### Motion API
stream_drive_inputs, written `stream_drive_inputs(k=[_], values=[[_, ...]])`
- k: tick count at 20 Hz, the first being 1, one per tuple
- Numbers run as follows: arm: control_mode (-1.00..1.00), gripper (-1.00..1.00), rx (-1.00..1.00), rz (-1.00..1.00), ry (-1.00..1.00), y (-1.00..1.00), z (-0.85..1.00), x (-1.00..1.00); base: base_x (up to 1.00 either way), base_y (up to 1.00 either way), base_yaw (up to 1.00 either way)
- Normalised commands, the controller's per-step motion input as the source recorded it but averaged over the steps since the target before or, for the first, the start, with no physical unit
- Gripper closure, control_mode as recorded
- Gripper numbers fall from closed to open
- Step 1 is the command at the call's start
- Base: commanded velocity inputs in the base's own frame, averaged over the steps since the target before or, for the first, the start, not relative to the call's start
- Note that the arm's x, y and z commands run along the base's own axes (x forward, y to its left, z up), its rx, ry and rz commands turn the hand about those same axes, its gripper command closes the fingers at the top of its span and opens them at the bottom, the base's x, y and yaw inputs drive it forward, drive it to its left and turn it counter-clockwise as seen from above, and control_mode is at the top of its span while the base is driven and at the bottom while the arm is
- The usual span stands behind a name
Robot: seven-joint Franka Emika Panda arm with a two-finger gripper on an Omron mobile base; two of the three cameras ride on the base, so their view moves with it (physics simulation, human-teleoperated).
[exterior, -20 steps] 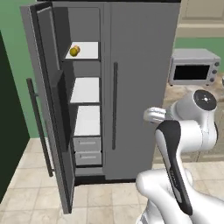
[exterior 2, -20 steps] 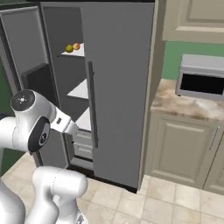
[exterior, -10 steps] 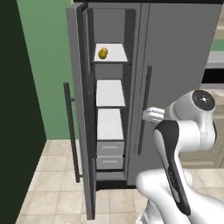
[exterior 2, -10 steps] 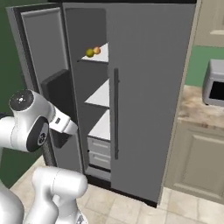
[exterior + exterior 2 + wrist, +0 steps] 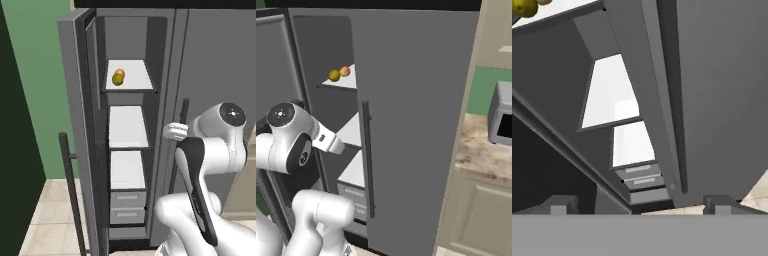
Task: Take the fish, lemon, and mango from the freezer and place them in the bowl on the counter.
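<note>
Nearest to me, my pincer (image 5: 639, 204) stood wide open and empty, its two dark tips at the bottom of the hand view, angled toward the freezer (image 5: 127, 135) from below. Just beyond them ran the dark bar handle (image 5: 671, 95) of the wider right-hand door (image 5: 416, 125), smooth grey and flat. The freezer door (image 5: 75, 130) hung open at the left, showing two grey drawers (image 5: 128, 207) low down and flat white shelves (image 5: 128, 127) stacked above them, all hard and slick-looking.

Farthest off, on the top shelf, sat the lemon (image 5: 117, 79) and the mango (image 5: 120, 73), touching or nearly so, the yellow-olive one in front of the orange one. I could not make out the fish. Both fruits looked small, round, firm and light; I judged either would roll if nudged, so I would close on the widest middle of the lemon first, squarely from the front. At the right, the marbled desk (image 5: 481, 150) carried a microwave (image 5: 501, 120).
</note>
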Motion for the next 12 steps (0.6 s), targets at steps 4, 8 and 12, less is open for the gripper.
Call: stream_drive_inputs(k=[4, 8, 12], values=[[1.00, -1.00, 0.00, 0.00, 0.00, 0.00, 0.00, 0.00, 0.41, 0.52, 0.00], [1.00, -1.00, 0.00, 0.00, 0.00, 0.00, 0.00, 0.00, 0.31, 0.60, 0.00], [1.00, -1.00, 0.00, 0.00, 0.00, 0.00, 0.00, 0.00, 0.22, 0.45, 0.00]])
